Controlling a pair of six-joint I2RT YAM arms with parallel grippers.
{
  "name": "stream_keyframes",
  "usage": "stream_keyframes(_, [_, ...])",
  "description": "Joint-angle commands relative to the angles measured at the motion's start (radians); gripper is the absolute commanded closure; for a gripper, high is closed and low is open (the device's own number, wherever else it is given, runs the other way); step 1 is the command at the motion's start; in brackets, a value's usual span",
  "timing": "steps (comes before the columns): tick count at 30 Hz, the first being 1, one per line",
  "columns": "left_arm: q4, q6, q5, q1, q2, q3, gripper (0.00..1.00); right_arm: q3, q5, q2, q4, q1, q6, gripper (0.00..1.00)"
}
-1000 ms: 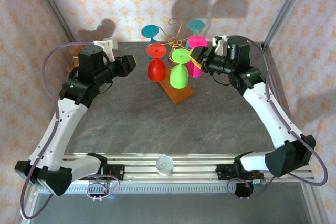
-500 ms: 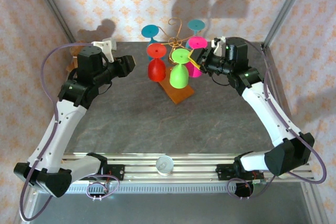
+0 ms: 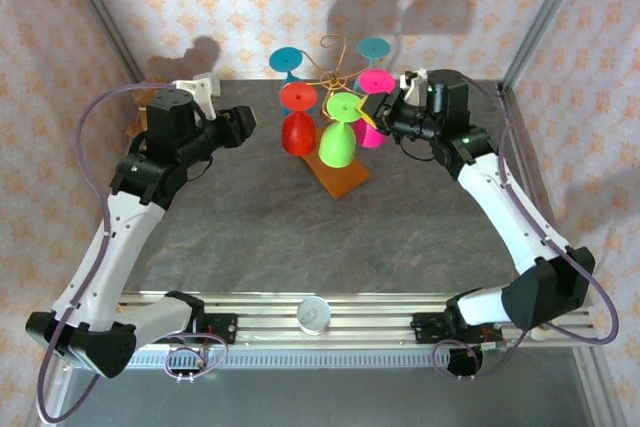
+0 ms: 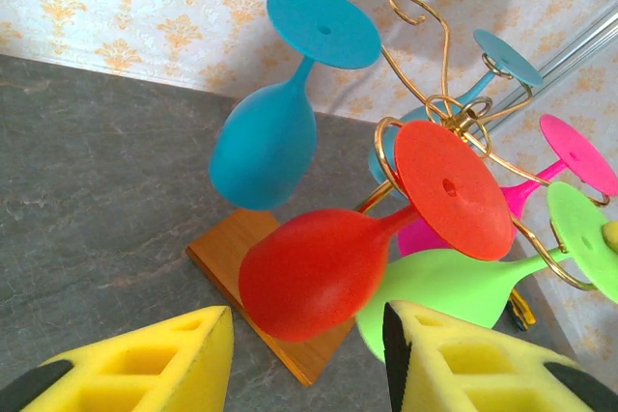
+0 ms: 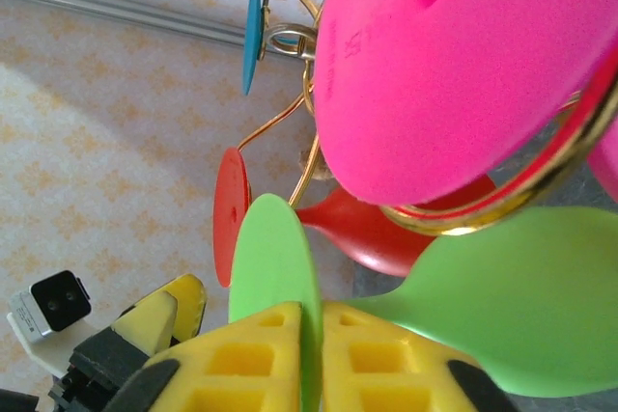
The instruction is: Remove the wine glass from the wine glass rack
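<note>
One green wine glass (image 3: 337, 142) is hung bowl-down on the wine glass rack (image 3: 345, 179) at the far middle of the table (image 3: 250, 227). Its foot end is clamped between the pads of the right gripper (image 5: 309, 330). The left gripper (image 3: 252, 121) is held open near the red glass (image 3: 298, 132), with nothing gripped.

The right gripper (image 5: 311, 340) pinches its yellow pads (image 5: 237, 364) on the green wine glass (image 5: 502, 306) near its foot, below a pink glass (image 5: 454, 65) hung on the gold rack wire (image 5: 280, 124).
</note>
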Motion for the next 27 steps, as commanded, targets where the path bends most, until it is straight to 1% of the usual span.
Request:
stream_keyframes(1, [0.035,-0.010,-0.025,-0.007,-0.032,-0.012,0.55,0.004,-0.015,-0.005,0.023,0.006,0.002,0.92])
stream_keyframes(7, [0.033,-0.009,-0.026,-0.005,-0.035,-0.010,0.55,0.019,-0.020,-0.010,0.012,0.007,0.026,1.00])
stream_keyframes(16, [0.034,-0.016,-0.017,-0.007,-0.034,-0.001,0.55,0.023,-0.055,-0.021,0.073,0.006,0.115,1.00])
stream_keyframes(27, [0.020,-0.015,-0.024,-0.006,-0.045,-0.001,0.55,0.035,-0.062,-0.044,0.065,0.006,0.138,1.00])
